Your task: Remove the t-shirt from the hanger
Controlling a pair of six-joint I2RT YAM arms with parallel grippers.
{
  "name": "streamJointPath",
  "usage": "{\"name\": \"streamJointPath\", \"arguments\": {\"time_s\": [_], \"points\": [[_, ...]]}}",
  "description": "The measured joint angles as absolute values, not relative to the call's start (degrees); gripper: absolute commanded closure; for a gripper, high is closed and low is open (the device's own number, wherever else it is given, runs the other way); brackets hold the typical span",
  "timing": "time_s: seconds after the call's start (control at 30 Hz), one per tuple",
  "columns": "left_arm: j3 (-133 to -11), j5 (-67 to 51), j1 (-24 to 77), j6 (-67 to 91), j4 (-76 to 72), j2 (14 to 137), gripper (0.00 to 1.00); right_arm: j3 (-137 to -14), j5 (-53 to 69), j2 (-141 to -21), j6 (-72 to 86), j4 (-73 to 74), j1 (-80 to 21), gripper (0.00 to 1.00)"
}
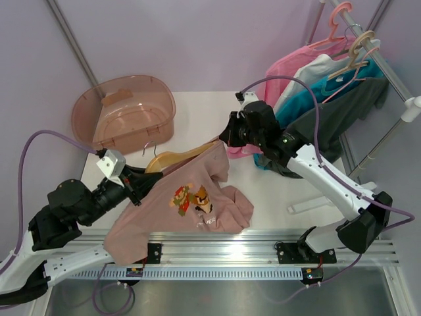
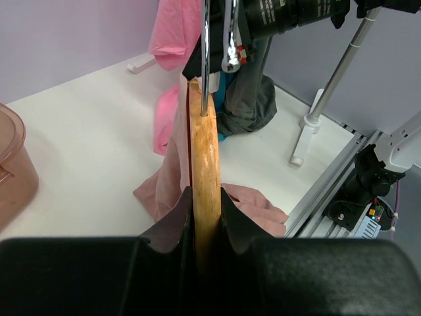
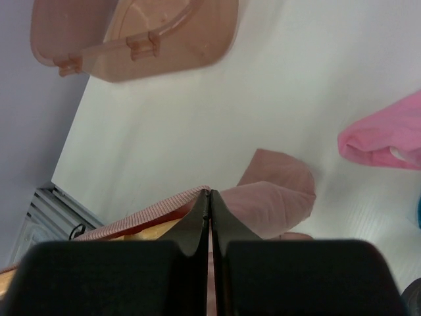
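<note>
Robot lab cell; purple backdrop; aluminium rail

**Headcount Across the Table**

One mauve t-shirt lies at six o'clock. One wooden hanger sits inside it. One brown tub is at ten o'clock. One clothes rack at two o'clock carries four garments: one pink shirt, one white shirt, one teal shirt and one dark grey shirt. About three rack hangers show above them, but overlap blurs that count. There are two arms and two grippers: left gripper and right gripper.
</note>
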State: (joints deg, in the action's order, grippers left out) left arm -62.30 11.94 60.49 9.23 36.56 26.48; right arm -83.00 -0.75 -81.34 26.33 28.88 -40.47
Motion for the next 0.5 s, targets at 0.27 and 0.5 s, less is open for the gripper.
{"name": "streamJointPath", "arguments": {"time_s": [0.27, 0.5], "points": [[-62.22, 12.51, 60.66, 9.26, 36.42, 26.06, 1.00, -73.14, 2.33, -77.80, 26.96, 24.91, -40.47, 1.00], [-61.98, 12.67, 61.08, 9.28, 34.85, 24.58, 1.00, -69.25, 2.22, -72.20, 27.46, 20.80, -40.47, 1.00]]}}
